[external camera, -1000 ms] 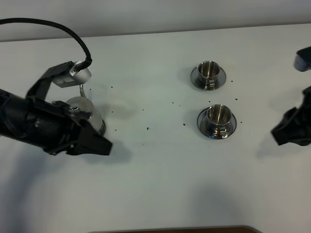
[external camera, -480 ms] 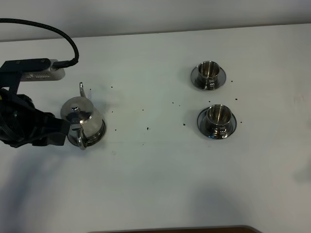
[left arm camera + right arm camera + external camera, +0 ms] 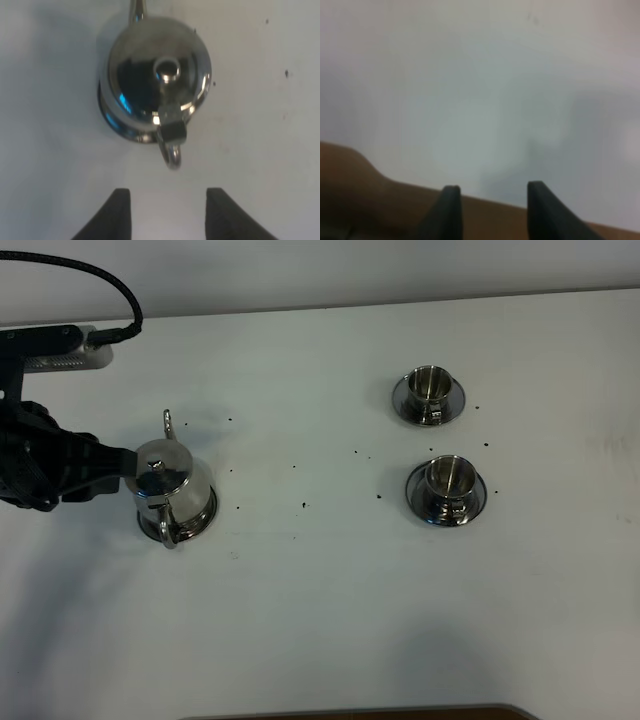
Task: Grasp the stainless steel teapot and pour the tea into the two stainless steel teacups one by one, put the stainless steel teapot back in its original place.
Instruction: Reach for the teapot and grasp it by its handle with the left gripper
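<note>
Noted lidded teapot (image 3: 172,485) seated on base disc (image 3: 204,514), far teacup (image 3: 432,385) and near teacup (image 3: 449,474) upright on saucers (image 3: 401,399) (contents not discernible), left pincer (image 3: 167,200) and right pincer (image 3: 490,196) spread, empty.

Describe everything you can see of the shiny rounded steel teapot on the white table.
The mirror-bright steel teapot stands upright on a flat round steel disc, at the left of the white table. It has a domed lid with a knob, a thin spout pointing to the far edge and a loop handle toward the near edge. The open left gripper is not touching it.
</note>
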